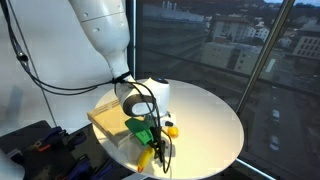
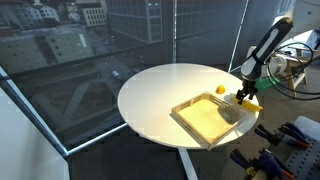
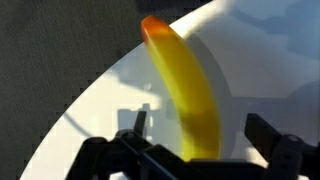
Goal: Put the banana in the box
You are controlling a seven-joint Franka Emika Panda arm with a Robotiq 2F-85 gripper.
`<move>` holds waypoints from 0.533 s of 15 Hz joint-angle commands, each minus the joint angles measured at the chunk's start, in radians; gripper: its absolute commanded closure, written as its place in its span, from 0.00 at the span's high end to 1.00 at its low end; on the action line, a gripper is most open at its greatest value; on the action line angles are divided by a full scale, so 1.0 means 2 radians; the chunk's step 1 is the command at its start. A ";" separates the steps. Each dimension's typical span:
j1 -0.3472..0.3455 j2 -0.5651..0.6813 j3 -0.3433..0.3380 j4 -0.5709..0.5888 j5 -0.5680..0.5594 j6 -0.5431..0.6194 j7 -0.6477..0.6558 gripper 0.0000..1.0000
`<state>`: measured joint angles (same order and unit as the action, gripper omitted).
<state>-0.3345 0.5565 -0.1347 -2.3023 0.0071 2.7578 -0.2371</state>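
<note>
A round table (image 1: 215,110) with a smooth, matt white top is seen in both exterior views. On it a shallow square box (image 2: 205,122) of pale tan material with low walls is set near one edge. The banana (image 3: 190,85) is smooth, glossy and yellow, with a gentle curve and an orange-tinted tip.

The banana lies on the table top, outside the box, close to the table's edge. In the wrist view its long axis runs from between the fingers up and away, bending slightly. The orange tip points at the table's rim and reaches slightly past it.

The gripper (image 3: 198,128) is held over the near end of the banana with its dark jaws wide apart. One finger (image 3: 137,125) is seen on each side of the fruit, and a strip of bare table (image 3: 110,110) shows between finger and peel, so nothing is clamped.

The tip's colour and the gaps beside the fingers are shown by the wrist view. In an exterior view the banana (image 2: 251,101) is a small yellow patch just beyond a corner of the box, under the gripper (image 2: 243,97). A small round yellow-orange fruit (image 2: 221,90) is seen by the box's far corner; it sits outside, on the table top. The white arm (image 1: 105,35) and the banana (image 1: 147,158) by the rim are given by an exterior view.
</note>
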 commanded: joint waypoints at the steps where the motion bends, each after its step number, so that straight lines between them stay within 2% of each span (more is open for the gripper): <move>1: -0.001 0.002 0.002 0.003 0.001 0.004 0.005 1.00; 2: -0.002 0.002 0.002 0.003 0.001 0.004 0.004 0.77; 4: -0.003 0.003 0.002 0.004 0.001 0.003 0.003 0.66; 8: -0.006 0.004 0.002 0.005 0.001 0.000 0.000 0.31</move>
<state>-0.3361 0.5590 -0.1341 -2.3022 0.0071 2.7578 -0.2371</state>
